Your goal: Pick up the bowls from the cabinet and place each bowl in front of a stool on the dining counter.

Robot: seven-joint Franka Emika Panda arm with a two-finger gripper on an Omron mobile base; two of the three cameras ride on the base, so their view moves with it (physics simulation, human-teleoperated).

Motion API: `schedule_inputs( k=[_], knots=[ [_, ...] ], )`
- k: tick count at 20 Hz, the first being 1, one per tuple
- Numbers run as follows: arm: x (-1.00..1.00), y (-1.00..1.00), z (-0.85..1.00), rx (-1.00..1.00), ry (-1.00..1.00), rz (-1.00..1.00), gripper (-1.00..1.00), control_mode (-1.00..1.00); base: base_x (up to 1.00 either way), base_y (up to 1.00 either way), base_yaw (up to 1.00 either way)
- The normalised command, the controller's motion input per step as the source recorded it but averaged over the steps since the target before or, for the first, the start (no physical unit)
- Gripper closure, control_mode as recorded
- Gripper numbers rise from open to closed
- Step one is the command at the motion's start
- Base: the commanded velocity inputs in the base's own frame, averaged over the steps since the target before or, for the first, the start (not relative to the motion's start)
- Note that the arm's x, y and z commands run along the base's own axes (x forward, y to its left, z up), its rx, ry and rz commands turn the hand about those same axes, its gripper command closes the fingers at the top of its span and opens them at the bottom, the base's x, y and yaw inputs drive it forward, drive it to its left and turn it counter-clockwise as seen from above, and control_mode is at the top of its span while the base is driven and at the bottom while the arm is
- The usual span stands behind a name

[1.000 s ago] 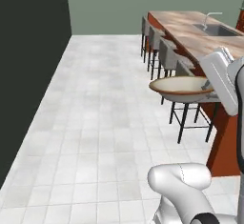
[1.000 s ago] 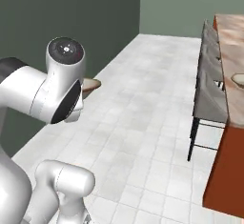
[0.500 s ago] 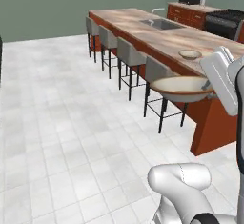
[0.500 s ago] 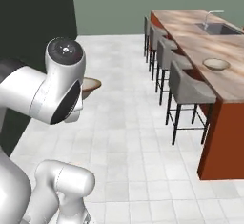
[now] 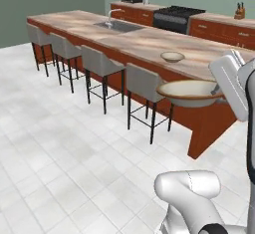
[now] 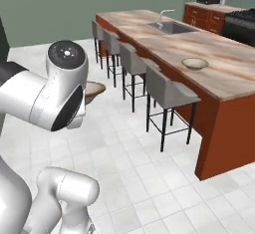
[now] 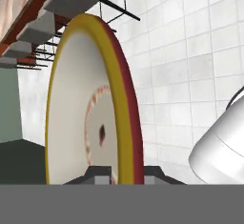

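Hand view puts my pincer (image 7: 120, 173) nearest, clamped across the rim of the bowl (image 7: 90, 108) I carry, so I should keep it level and my wrist quiet while I approach. Beyond it stands the closest stool (image 5: 144, 82), tucked against the worktop (image 5: 149, 41), where the other bowl (image 5: 172, 57) already sits; mine, I judge, belongs before a neighbouring stool (image 5: 102, 63), lowered flat.
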Motion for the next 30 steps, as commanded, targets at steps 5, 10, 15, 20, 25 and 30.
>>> schedule_inputs(
  k=[5,10,15,20,25,30],
  knots=[
    [0.00,0.00,0.00,0.00,0.00,0.00,1.00,1.00,0.56,1.00,-0.50],
    [0.00,0.00,0.00,0.00,0.00,0.00,1.00,1.00,0.24,1.00,-0.45],
    [0.00,0.00,0.00,0.00,0.00,0.00,1.00,1.00,0.20,1.00,-0.46],
    [0.00,0.00,0.00,0.00,0.00,0.00,1.00,1.00,0.37,1.00,-0.40],
    [0.00,0.00,0.00,0.00,0.00,0.00,1.00,1.00,0.59,1.00,-0.35],
    [0.00,0.00,0.00,0.00,0.00,0.00,1.00,1.00,0.64,1.00,-0.34]
  ],
)
